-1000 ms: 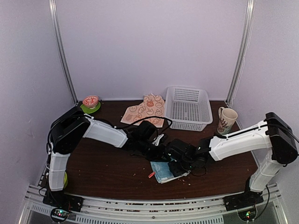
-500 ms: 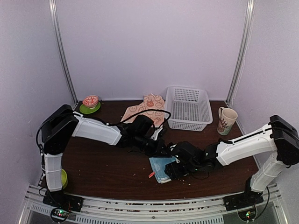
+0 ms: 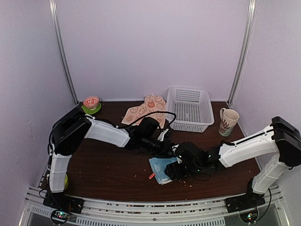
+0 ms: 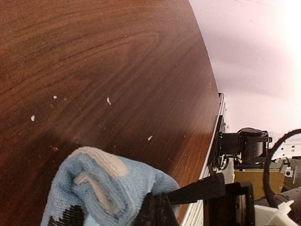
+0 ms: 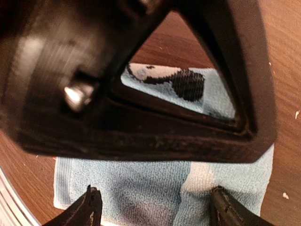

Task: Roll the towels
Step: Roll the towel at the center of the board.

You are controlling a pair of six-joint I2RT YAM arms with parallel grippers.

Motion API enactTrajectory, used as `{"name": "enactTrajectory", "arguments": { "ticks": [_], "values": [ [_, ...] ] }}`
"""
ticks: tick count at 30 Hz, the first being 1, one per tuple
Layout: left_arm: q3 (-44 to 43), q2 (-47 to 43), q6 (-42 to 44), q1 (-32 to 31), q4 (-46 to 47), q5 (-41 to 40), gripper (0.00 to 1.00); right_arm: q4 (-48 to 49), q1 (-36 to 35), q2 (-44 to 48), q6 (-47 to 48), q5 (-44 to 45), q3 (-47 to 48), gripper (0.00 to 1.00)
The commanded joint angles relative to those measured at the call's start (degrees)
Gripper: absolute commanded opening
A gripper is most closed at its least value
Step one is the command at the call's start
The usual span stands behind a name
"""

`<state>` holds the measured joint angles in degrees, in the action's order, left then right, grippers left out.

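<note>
At the near edge, a green object (image 3: 65,180) sits by the left arm's base, and a small red scrap (image 3: 152,176) lies on the dark wooden table (image 3: 103,165). Just beyond the scrap lies the light blue towel (image 3: 161,168), partly folded, with both arms meeting over it. The right gripper (image 5: 157,209) hangs above the cloth with its fingers spread wide. The left gripper (image 4: 155,214) is closed at the towel's bunched edge; whether it pinches the cloth I cannot tell. Its black body, blurred, blocks much of the right wrist view. Farther back stand a printed mug (image 3: 228,121), its inside hidden, and a white mesh basket (image 3: 189,89) showing only its grid floor. The cream towel (image 3: 146,110) lies spread just beside the basket. At far left, a reddish bowl (image 3: 91,101) rests on a green plate (image 3: 84,110).
</note>
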<state>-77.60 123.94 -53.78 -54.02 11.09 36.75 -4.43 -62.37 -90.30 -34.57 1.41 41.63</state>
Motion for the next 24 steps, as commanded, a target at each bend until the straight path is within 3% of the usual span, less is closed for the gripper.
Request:
{"name": "enactTrajectory", "arguments": {
  "ticks": [1, 19, 24],
  "values": [
    [-2.8, 3.0, -0.8, 0.1, 1.8, 1.5, 0.00, -3.8, 0.3, -1.7, 0.2, -3.2, -0.9, 0.79],
    [-4.6, 8.1, -0.5, 0.6, -4.7, -2.4, 0.00, -9.2, 0.2, 12.3, -1.9, 0.5, -1.9, 0.83],
    [-4.1, 8.1, -0.5, 0.6, -4.7, -2.7, 0.00, -5.5, 6.3, 19.2, -7.3, -2.8, -6.6, 0.79]
  ]
}}
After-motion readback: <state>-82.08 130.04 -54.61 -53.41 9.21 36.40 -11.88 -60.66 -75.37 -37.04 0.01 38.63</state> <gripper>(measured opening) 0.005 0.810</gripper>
